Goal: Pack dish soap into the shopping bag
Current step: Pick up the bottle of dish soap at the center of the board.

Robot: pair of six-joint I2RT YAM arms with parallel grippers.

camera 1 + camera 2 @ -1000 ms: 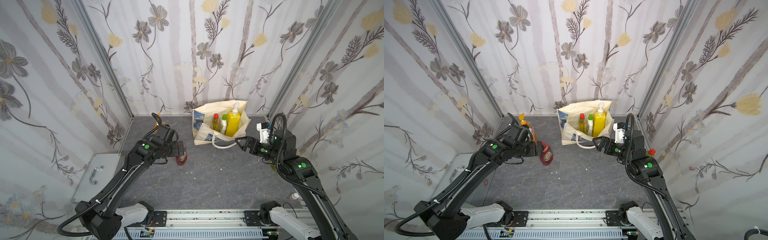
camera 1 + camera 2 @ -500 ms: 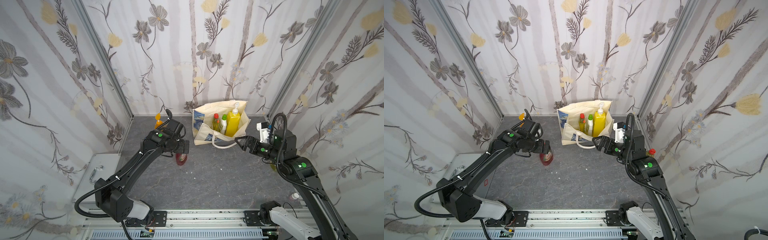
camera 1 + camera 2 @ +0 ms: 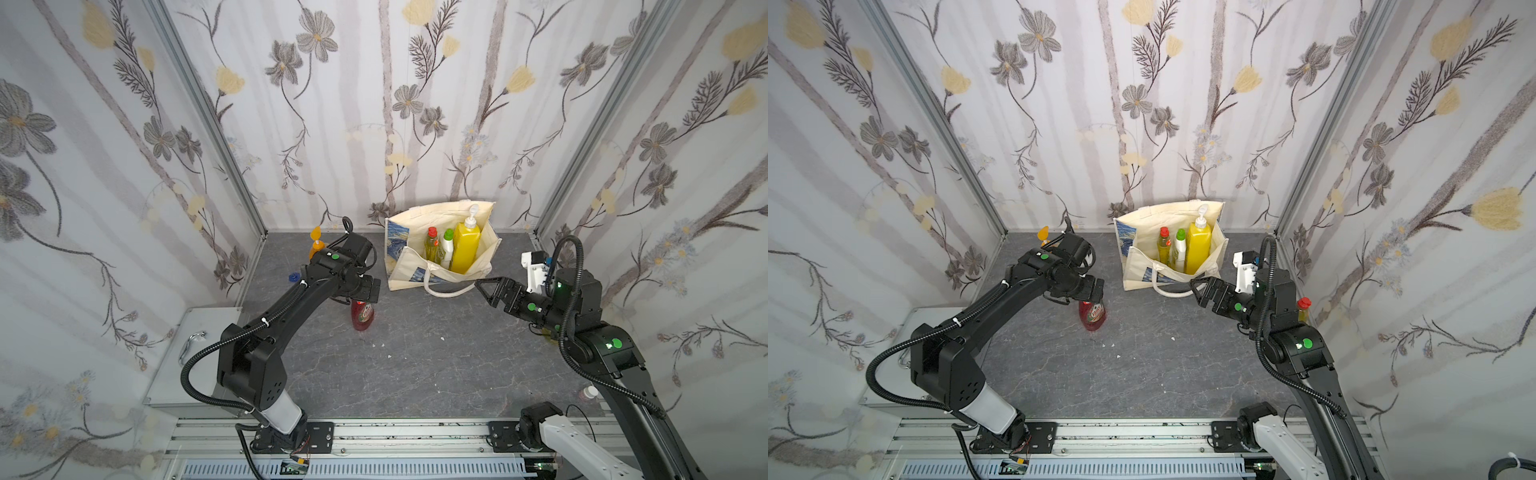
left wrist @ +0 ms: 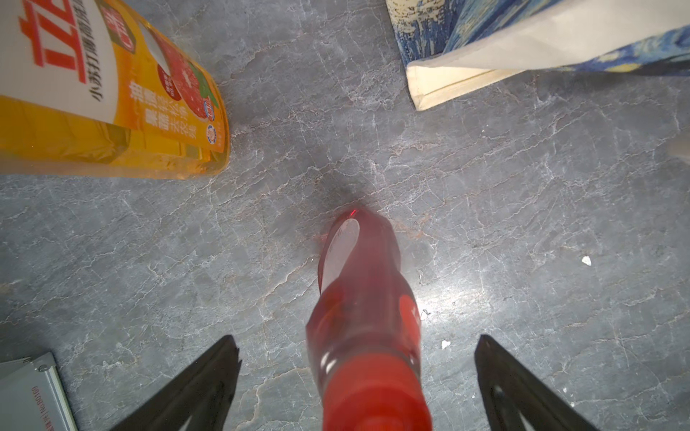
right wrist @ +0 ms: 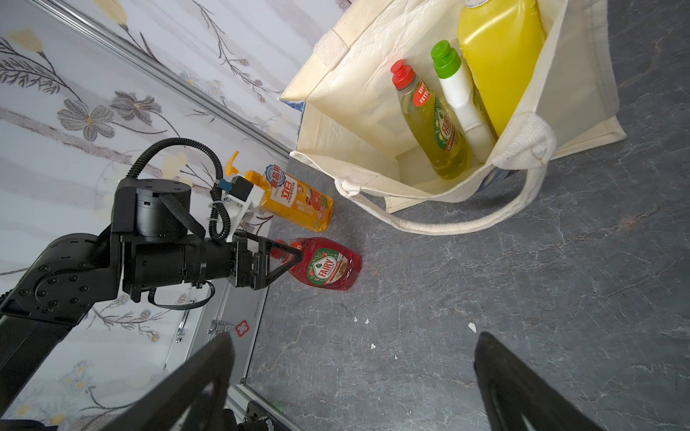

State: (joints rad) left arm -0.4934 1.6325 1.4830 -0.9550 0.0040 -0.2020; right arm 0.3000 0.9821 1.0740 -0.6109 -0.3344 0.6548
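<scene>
Hovering over the red bottle (image 3: 363, 316), the left hand (image 4: 356, 341) points straight down with its fingers spread wide. The bottle's red cap sits between them with a gap on each side, so nothing is gripped. The bottle stands upright on the grey desk (image 3: 415, 374). Just beyond this hand, toward the back wall, stands the orange pump bottle (image 3: 316, 249).

The shopping bag (image 3: 405, 266) stands open between the two hands. Inside it, side by side and upright, are a yellow pump bottle (image 3: 465, 249), a white green-capped bottle (image 3: 447, 245) and a yellow-green red-capped bottle (image 3: 432, 245).

The right hand (image 3: 484, 291) is also spread wide and empty, its tips just beside the bag's drooping handle (image 3: 449, 293). Behind this hand, beside its arm, another red-capped bottle (image 3: 1303, 309) stands near the side wall.
</scene>
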